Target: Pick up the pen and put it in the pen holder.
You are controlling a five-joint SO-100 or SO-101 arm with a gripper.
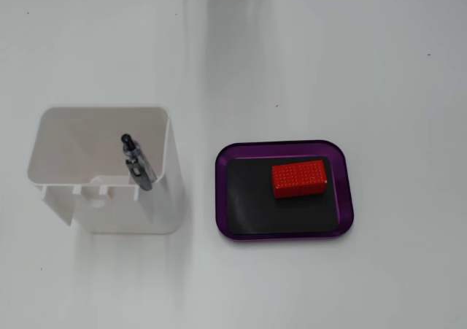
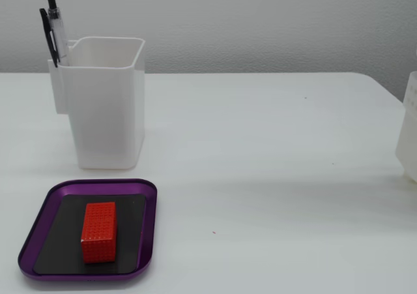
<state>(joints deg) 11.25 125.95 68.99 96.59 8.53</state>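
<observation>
Open table (image 2: 280,144) right of pen holder (image 2: 107,105)

A pale, off-white plastic body part (image 2: 408,128), rounded in outline, cut off by the right frame edge.
</observation>
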